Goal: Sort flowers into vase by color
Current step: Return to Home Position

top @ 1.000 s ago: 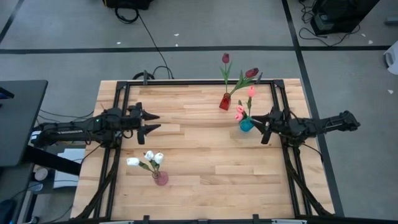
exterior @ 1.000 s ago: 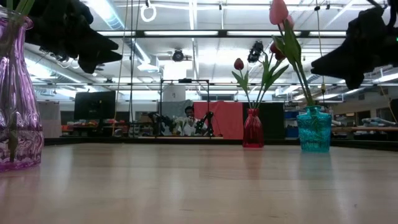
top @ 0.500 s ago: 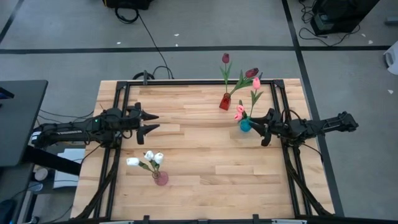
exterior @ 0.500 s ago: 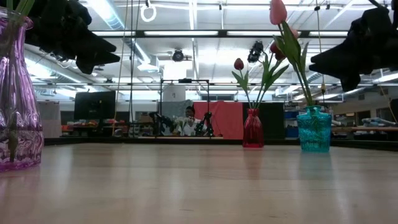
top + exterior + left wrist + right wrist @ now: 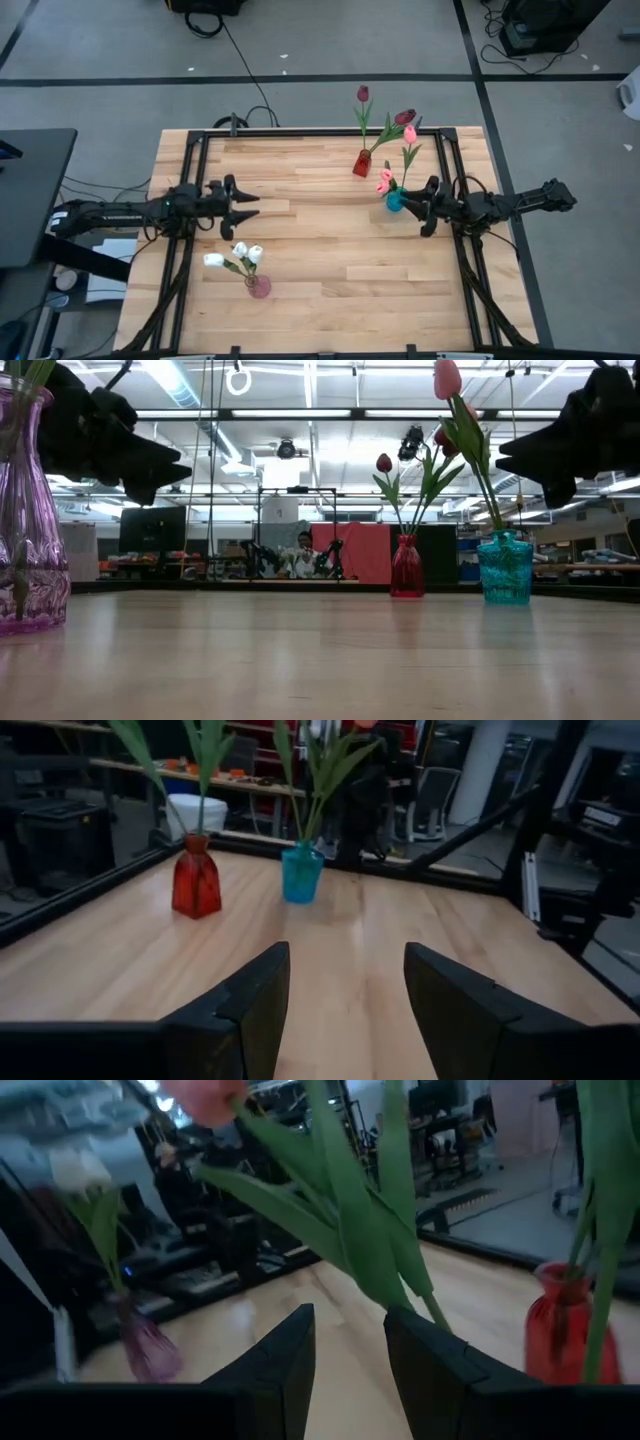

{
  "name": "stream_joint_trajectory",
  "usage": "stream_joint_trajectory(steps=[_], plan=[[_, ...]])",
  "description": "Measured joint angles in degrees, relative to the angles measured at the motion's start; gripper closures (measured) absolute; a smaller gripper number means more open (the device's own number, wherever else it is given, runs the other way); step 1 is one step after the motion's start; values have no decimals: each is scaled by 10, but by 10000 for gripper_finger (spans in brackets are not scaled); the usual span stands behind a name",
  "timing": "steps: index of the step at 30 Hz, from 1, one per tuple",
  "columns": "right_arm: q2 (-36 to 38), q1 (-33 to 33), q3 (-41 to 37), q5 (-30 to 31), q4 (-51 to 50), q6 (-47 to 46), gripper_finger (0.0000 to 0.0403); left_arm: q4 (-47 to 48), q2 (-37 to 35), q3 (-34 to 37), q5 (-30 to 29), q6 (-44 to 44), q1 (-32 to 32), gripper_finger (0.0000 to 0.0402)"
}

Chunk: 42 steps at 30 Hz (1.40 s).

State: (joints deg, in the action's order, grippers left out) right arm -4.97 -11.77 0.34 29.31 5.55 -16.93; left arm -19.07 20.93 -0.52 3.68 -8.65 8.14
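Since a second earlier, the left gripper (image 5: 253,206) had slid a little across the table toward the purple vase's side, and over by the right arm one pink head had swung farther out from its vase.

From where I stood, the left gripper hung above the bare wood of the table (image 5: 320,250) with its two fingers spread wide and nothing between them. Nothing blocked it; open boards lay ahead. Nearest to it was the purple vase (image 5: 259,287), standing upright with the white tulips (image 5: 240,254) in it, their heads leaning out to the left arm's side.

The right gripper (image 5: 410,206) hovered just beside the blue vase (image 5: 396,201), its fingers parted and empty. The green stems and leaves of the pink tulips (image 5: 386,180) rose right in front of it, crowding its wrist camera. Whether a fingertip touched the glass, I could not tell. The pink tulips stood in that blue vase, two heads low and close together, one taller and leaning away.

Near the blue vase, by the table's back rail, stood the red vase (image 5: 361,163) holding the dark red tulips (image 5: 363,93), whose stems reached out past the table's edge.

Beyond the table, far back in the room, a person (image 5: 303,557) sat at a bench.
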Motion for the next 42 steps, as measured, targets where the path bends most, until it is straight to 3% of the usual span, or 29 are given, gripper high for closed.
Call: stream_joint_trajectory(steps=[7, 13, 42], plan=[[0, 0, 0, -5, 6, -116, 267, -14, 0, 0, 2, 23, 0, 198], [0, 0, 0, -5, 6, -69, 267, -22, 1, 0, -20, 52, 0, 198], [0, 0, 0, -5, 8, -73, 267, -21, 1, 1, -20, 54, 0, 198]])
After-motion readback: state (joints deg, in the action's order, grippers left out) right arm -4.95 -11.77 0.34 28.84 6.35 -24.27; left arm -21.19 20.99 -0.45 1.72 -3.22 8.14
